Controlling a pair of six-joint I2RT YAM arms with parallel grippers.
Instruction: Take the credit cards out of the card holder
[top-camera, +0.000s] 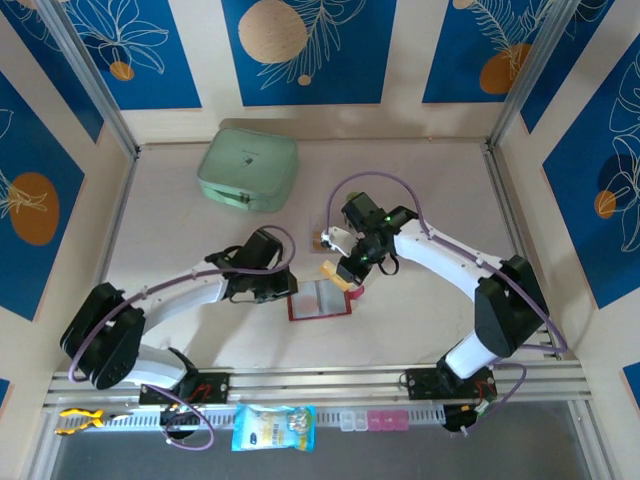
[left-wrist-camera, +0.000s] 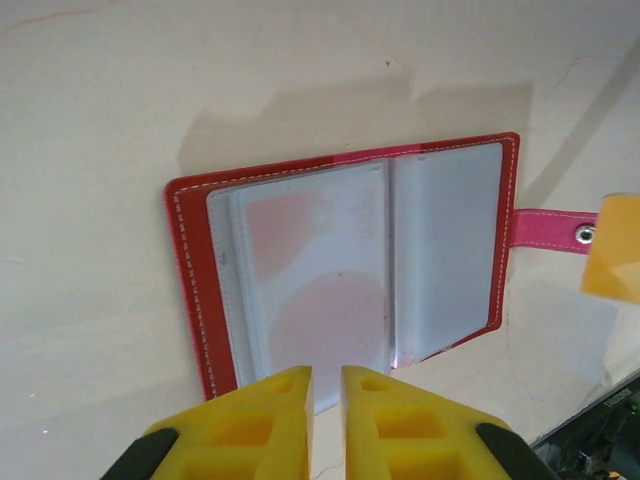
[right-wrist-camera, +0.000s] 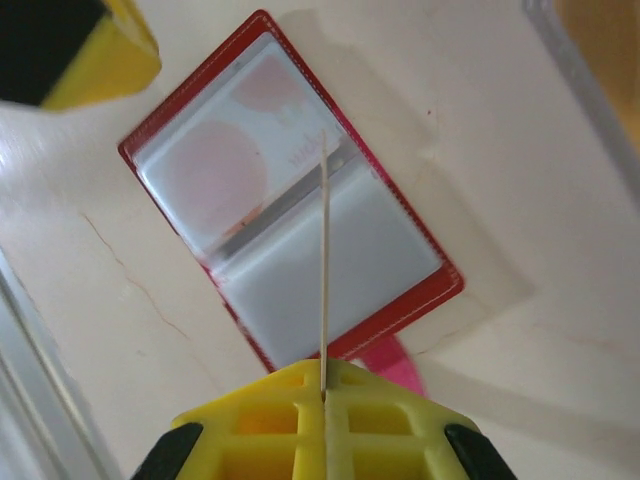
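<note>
**Right end effector.** The right end effector (right-wrist-camera: 323, 375) is clamping together on one credit card (right-wrist-camera: 323, 260). In the right wrist view the card is appearing edge-on as a thin pale line standing out from between the pads. In the top view the right end effector (top-camera: 350, 268) is holding the card (top-camera: 334, 270) over the right edge of the card holder (top-camera: 320, 298), and the card is appearing clear of the sleeves.

**Left end effector.** The left end effector (left-wrist-camera: 327, 385) is showing its pads slightly apart, with a narrow slit between them and nothing visible in it. It is sitting at the left edge of the open card holder (left-wrist-camera: 340, 260). Whether it is pressing on the holder cannot be told.

**Card holder.** The holder is lying open and flat on the tabletop (top-camera: 420, 180), near of the mint-green zip case (top-camera: 248, 168), with its strap tab (left-wrist-camera: 550, 228) pointing right. Reddish round printing is showing through the clear sleeves (left-wrist-camera: 300, 280), so at least one more card is probably inside.

**Hazards.**
- The grip is acting on a thin, smooth card; a fast swing is likely to let it pivot or slip out and fall back onto the holder.
- If the left pads are not pinning the holder, friction during the next extraction is likely to drag the whole holder.
- Both end effectors are working close together; a careless retreat risks contact between them.
</note>
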